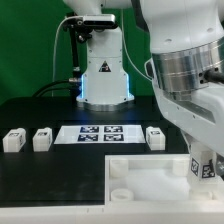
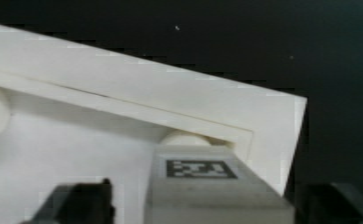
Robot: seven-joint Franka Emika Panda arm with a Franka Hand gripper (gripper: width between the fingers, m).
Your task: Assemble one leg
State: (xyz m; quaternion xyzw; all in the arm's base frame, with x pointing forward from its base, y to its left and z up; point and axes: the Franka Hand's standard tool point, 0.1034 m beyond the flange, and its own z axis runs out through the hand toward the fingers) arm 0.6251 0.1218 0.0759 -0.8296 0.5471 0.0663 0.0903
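One leg (image 2: 213, 195), a small white block with a black-and-white tag, stands upright at a round corner socket (image 2: 188, 136) of the large white panel (image 2: 89, 95). My gripper (image 2: 204, 200) straddles it. The fingers (image 2: 82, 202) stand on both sides, and a strip of panel shows between one finger and the leg, so the gripper looks open. In the exterior view the same leg (image 1: 203, 166) is at the panel's (image 1: 150, 178) right corner under my gripper (image 1: 203, 172). Three more legs lie on the table: two at the exterior view's left (image 1: 13, 141) (image 1: 42, 138) and one (image 1: 154, 136) right of the marker board.
The marker board (image 1: 100, 133) lies flat in the middle of the black table. The robot base (image 1: 104, 75) stands behind it. My arm's thick wrist (image 1: 185, 70) fills the exterior view's right and hides the table behind it.
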